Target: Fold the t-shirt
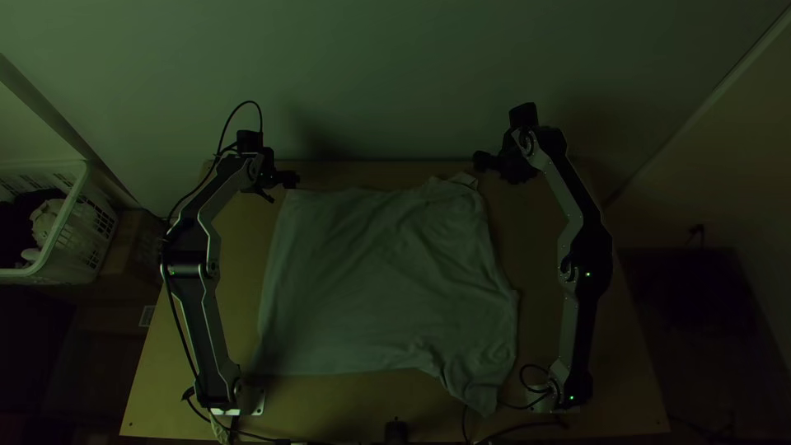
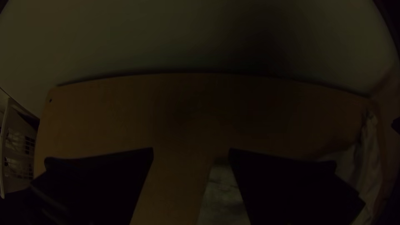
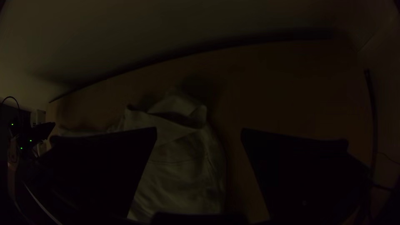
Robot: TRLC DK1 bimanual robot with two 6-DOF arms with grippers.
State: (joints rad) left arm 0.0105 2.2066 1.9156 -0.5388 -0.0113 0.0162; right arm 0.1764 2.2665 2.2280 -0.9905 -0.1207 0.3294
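T-shirt spread, edges seemingly on table.

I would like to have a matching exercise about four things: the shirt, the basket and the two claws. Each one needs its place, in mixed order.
Things
1. shirt
2. basket
3. left claw
4. right claw

Places
A. near the shirt's far left corner
B. beyond the left side of the table
C. near the shirt's far right corner
D. spread on the table

Pairs: 1-D; 2-B; 3-A; 4-C
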